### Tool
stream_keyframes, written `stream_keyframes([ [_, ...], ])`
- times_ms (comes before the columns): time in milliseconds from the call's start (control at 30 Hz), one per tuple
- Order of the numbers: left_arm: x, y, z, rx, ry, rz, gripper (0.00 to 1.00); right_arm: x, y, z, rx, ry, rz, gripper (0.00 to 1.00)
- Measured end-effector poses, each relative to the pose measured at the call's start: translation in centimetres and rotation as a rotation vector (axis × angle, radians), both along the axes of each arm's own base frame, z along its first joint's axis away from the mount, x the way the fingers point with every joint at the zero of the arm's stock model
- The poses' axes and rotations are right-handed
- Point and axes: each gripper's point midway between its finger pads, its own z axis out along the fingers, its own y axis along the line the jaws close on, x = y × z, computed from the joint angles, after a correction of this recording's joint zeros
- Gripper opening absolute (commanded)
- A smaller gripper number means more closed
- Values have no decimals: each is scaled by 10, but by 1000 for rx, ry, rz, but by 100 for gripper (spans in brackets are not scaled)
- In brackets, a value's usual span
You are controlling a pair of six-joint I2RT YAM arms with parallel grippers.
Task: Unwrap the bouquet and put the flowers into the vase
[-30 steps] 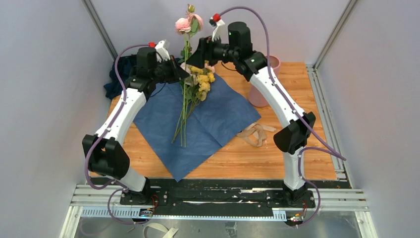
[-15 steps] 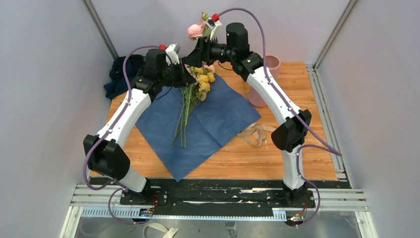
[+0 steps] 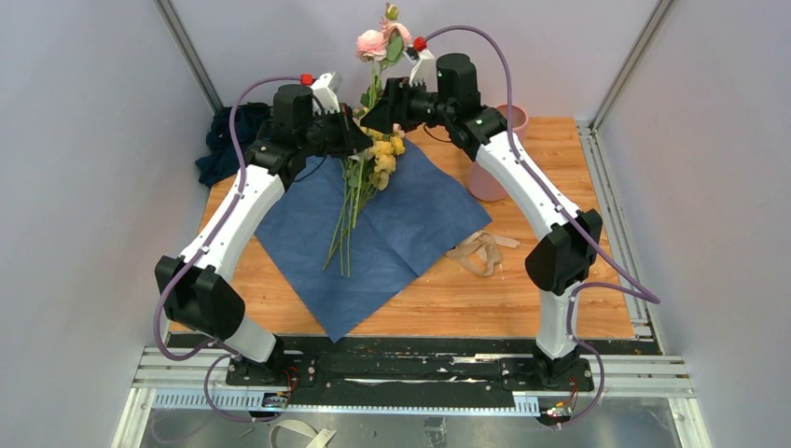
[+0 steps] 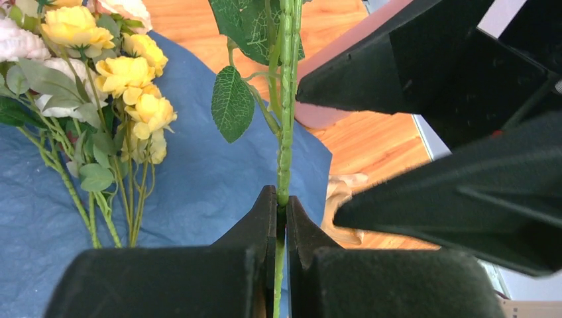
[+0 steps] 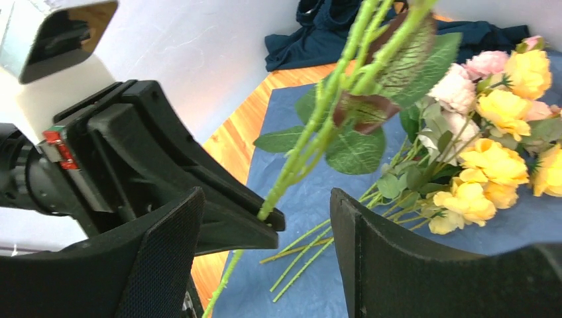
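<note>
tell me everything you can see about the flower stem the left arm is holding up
A thin green plastic-looking stem with ridged joints and veined leaves, topped by pink blooms and a bud. It stands nearly upright above the blue paper, clamped in the shut left pincer; the open right pincer flanks it ungripped.

Unwrapped bouquet: blue paper wrap (image 3: pixel 401 233) lies open and flat mid-tabletop, one corner pointing near. Tan raffia ribbon (image 3: pixel 478 250) lies loose on the wood just right of the paper. Yellow and pale pink flowers (image 3: pixel 381 154) lie on the paper's far part, green stems trailing near. One pink-bloom stem (image 3: pixel 373 44) stands upright above them, pinched low in the left claw (image 4: pixel 280 202). Matte pink vase (image 3: pixel 485 184) stands upright at far right, partly hidden.
</note>
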Motion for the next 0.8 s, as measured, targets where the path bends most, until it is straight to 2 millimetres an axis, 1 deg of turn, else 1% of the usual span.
stream_keyframes([
  [133,1,-1,3,-6,-9,0,0,12,-11,0,5,-2,-35,72],
  [267,1,-1,4,-8,-12,-2,0,18,-16,2,21,2,-52,72],
  [467,-1,-3,5,-9,-10,-11,0,23,-8,-2,41,18,-34,71],
  [600,-3,-6,5,-9,-11,-22,0,32,-2,-10,43,32,-27,66],
  [633,-4,-7,5,-9,-11,-25,0,34,0,-13,42,38,-24,58],
  [667,-4,-7,5,-10,-12,-27,0,34,1,-15,42,43,-20,43],
  [700,-5,-8,6,-11,-13,-28,0,35,2,-17,41,48,-17,31],
  [733,-5,-8,7,-10,-15,-28,0,34,3,-19,47,65,-13,16],
  [800,-6,-7,5,-3,-10,-24,0,31,5,-19,47,66,1,0],
])
